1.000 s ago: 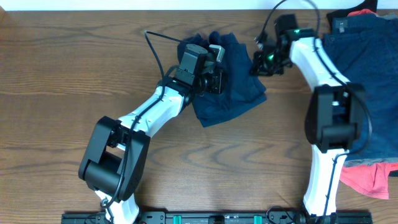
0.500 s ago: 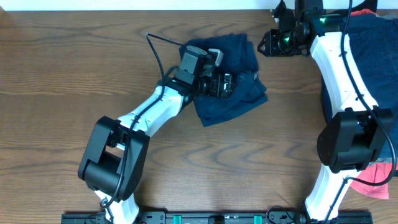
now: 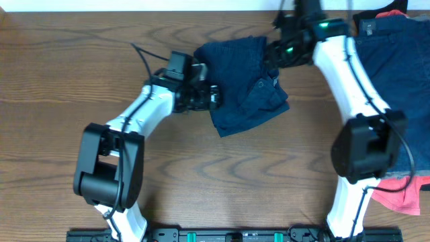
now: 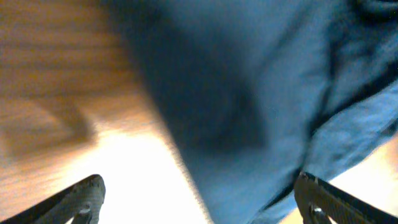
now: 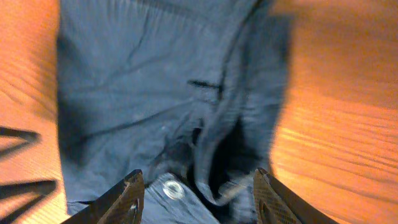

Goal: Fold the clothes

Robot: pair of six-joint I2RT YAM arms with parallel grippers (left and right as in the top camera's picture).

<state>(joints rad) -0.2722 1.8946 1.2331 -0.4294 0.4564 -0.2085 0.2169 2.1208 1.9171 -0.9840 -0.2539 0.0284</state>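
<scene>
A folded dark navy garment lies on the wooden table at the middle back. My left gripper stands wide open at the garment's left edge, holding nothing. In the left wrist view the blue cloth fills the right side ahead of the left gripper. My right gripper hovers open over the garment's top right corner. In the right wrist view the right gripper straddles rumpled navy cloth with a metal snap.
More clothes are piled at the right edge: a large navy piece, a black one at the back, and a coral-red one at the front right. Bare wood lies to the left and in front.
My left gripper opened and drew back left off the garment. My right gripper opened and rose over the garment's top right corner. The garment lies flatter.
</scene>
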